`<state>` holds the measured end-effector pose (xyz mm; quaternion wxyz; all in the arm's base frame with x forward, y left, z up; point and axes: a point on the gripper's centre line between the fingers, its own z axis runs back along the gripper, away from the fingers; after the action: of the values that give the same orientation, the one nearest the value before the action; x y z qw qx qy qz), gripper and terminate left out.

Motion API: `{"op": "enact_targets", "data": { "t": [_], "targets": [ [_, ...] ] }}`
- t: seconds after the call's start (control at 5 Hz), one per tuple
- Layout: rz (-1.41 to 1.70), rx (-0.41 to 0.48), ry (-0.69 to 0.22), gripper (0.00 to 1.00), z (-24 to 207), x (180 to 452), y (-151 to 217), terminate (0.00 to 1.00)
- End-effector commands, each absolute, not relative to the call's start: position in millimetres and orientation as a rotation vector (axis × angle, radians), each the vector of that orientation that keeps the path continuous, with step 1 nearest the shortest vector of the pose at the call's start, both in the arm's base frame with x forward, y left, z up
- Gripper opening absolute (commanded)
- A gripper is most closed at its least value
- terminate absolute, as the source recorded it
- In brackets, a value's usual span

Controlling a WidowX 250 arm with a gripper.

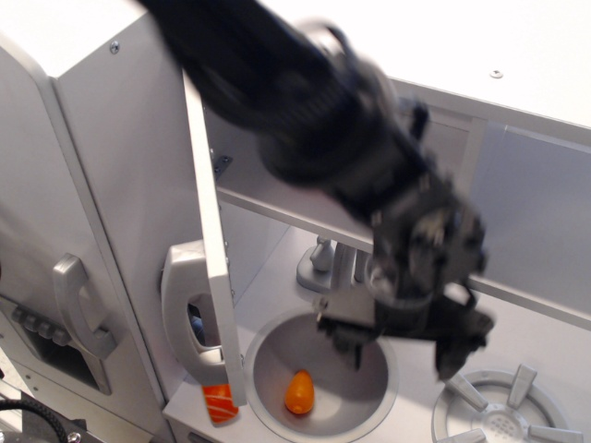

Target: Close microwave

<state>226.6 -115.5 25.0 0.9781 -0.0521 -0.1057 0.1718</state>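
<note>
The microwave (254, 180) is the light-grey box compartment at the top of the toy kitchen. Its flat door (209, 249) stands swung wide open and shows edge-on at the left of the opening. My gripper (399, 353) hangs below the compartment's shelf, above the sink, to the right of the door and not touching it. Its two dark fingers (347, 343) are spread apart with nothing between them. The arm is motion-blurred and covers much of the compartment's inside.
A round sink bowl (268, 355) holds an orange toy vegetable (298, 392). An orange-and-white toy piece (220, 403) lies at the door's lower corner. A grey curved handle is fixed to the door. A tall panel with a curved handle (76, 309) stands left, a burner (503, 420) right.
</note>
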Motion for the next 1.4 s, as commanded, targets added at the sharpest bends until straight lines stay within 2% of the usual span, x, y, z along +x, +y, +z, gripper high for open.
{"op": "enact_targets", "data": {
  "t": [0.0, 0.2, 0.4, 0.6, 0.8, 1.0, 1.2],
  "targets": [
    [0.423, -0.249, -0.257, 1.0, 99, 228, -95, 0.0],
    [0.471, -0.349, -0.283, 1.0, 135, 223, -72, 0.0],
    [0.505, -0.388, -0.29, 1.0, 165, 220, -53, 0.0],
    [0.543, -0.37, -0.271, 1.0, 180, 218, -37, 0.0],
    [0.577, -0.299, -0.26, 1.0, 177, 213, -23, 0.0],
    [0.598, -0.219, -0.246, 1.0, 194, 217, 7, 0.0],
    [0.594, -0.199, -0.236, 1.0, 188, 207, 22, 0.0]
  ]
}}
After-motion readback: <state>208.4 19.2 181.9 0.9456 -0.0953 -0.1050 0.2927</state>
